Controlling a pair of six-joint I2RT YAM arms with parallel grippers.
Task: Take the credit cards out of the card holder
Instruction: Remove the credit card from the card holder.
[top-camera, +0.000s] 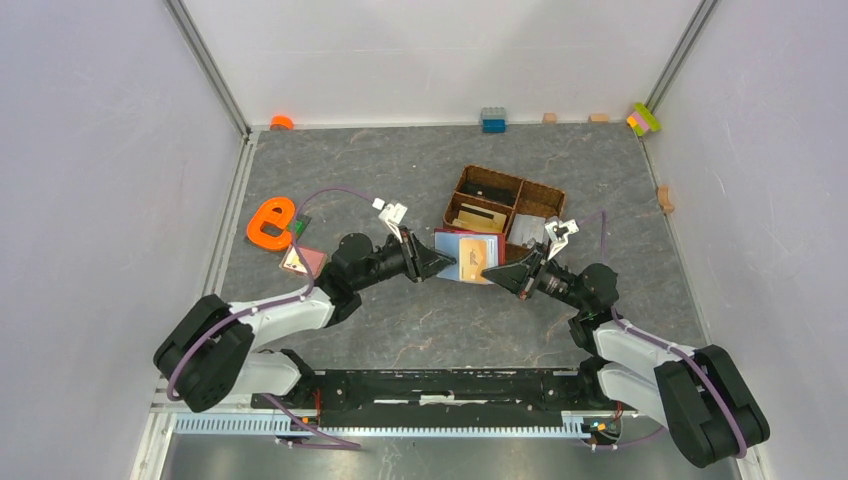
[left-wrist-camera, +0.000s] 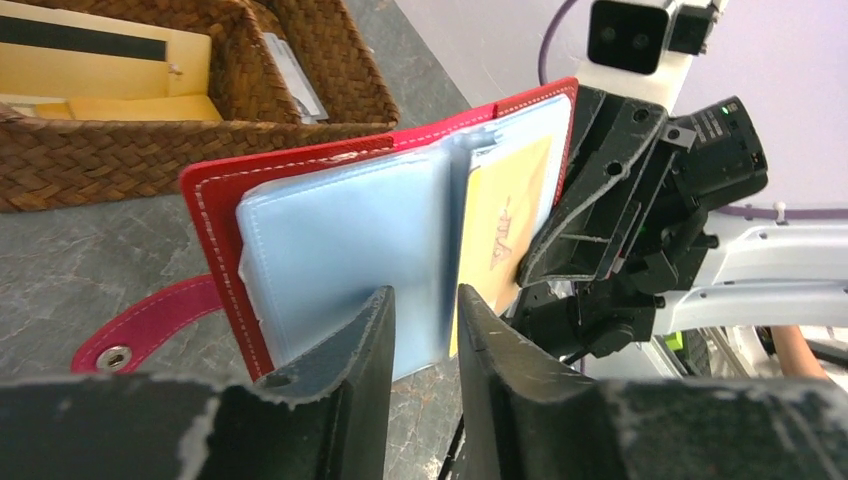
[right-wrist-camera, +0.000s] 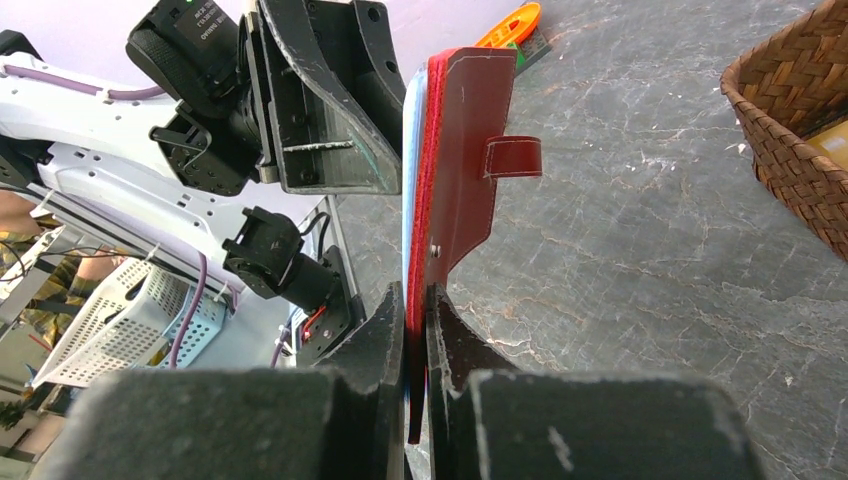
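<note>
No card is out yet: the dark red leather-like folding card holder (top-camera: 466, 258) hangs open at 7 o'clock of the brown wicker basket (top-camera: 505, 205), an orange-tan credit card (left-wrist-camera: 505, 225) sleeved inside; the right gripper (right-wrist-camera: 417, 295) pinches its cover; the left gripper (left-wrist-camera: 425, 300) has jaws narrowly apart in front of the sleeves, nothing between them

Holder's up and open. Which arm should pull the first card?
Left. The right pincer clamps the edge of the card holder, steadying it; the left pincer is open in front of the clear sleeves beside the tan card.
</note>
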